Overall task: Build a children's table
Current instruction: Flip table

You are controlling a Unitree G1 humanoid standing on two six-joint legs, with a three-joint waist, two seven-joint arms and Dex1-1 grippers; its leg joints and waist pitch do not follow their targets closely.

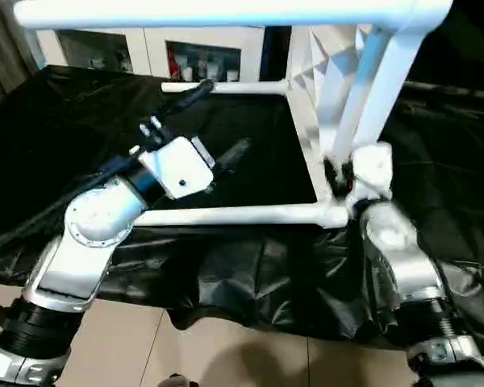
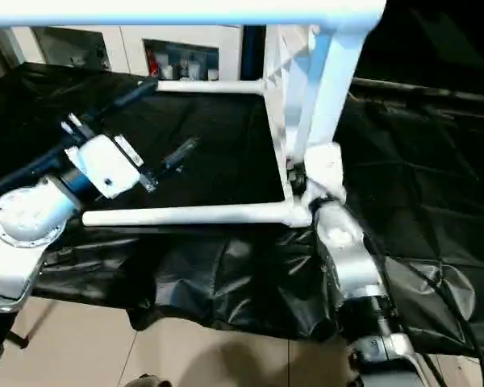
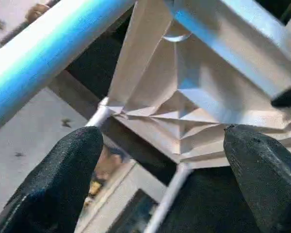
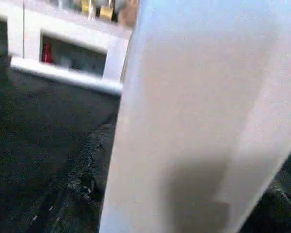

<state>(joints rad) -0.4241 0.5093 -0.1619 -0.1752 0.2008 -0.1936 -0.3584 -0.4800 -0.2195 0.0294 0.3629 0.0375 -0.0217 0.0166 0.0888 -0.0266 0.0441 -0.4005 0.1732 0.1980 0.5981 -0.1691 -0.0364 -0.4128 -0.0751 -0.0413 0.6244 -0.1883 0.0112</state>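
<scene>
The children's table lies on its side on the black-draped work table. Its white tabletop (image 1: 310, 72) stands on edge, ribbed underside facing left. Three white legs stick out to the left: an upper leg (image 1: 226, 12), a far lower leg (image 1: 234, 86) and a near lower leg (image 1: 234, 215). My left gripper (image 1: 218, 121) hangs open in the space between the legs, touching nothing; the left wrist view shows its fingers (image 3: 63, 174) wide apart before the ribs (image 3: 184, 111). My right gripper (image 1: 336, 173) is shut on the tabletop's near rim (image 1: 371, 97), just above the lower corner. That rim (image 4: 194, 116) fills the right wrist view.
The black cloth (image 1: 250, 274) drapes over the work table's front edge, close to both forearms. White cabinets with glass fronts (image 1: 202, 56) stand behind the table. Pale floor tiles (image 1: 226, 355) show below.
</scene>
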